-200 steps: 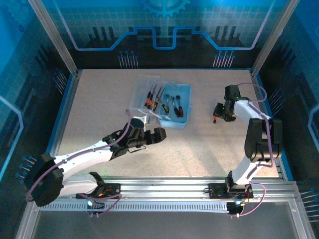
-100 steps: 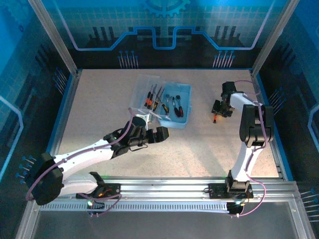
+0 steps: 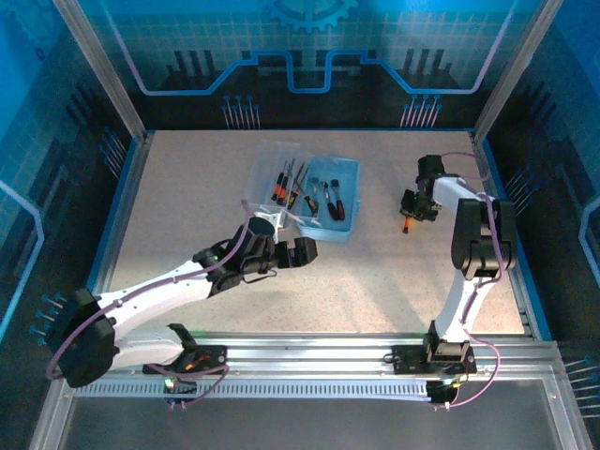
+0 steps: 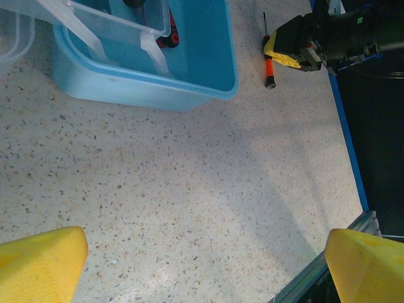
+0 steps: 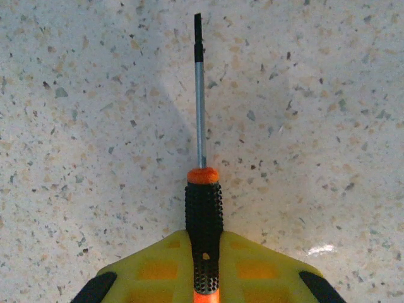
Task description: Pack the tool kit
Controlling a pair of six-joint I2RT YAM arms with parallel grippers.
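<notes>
The tool kit (image 3: 339, 202) is a light-blue case lying open on the table, its clear lid (image 3: 267, 169) folded to the left, with several black-and-red screwdrivers (image 3: 286, 186) and pliers (image 3: 331, 202) inside. My right gripper (image 3: 411, 212) is low at the table's right, shut on the black knurled handle of an orange-collared screwdriver (image 5: 203, 208) whose shaft points away along the table. The yellow pads (image 5: 158, 268) press both sides of that handle. My left gripper (image 3: 286, 255) hovers just in front of the case (image 4: 189, 69), open, with bare table between its yellow fingers (image 4: 41, 262).
Blue tape and metal frame rails (image 3: 511, 244) border the speckled table. From the left wrist, the held screwdriver (image 4: 269, 66) and the right gripper (image 4: 293, 50) lie right of the case. Open tabletop stretches between the case and the arm bases.
My right gripper has lowered and shut on the screwdriver's handle. The left gripper has barely moved and stays open.
</notes>
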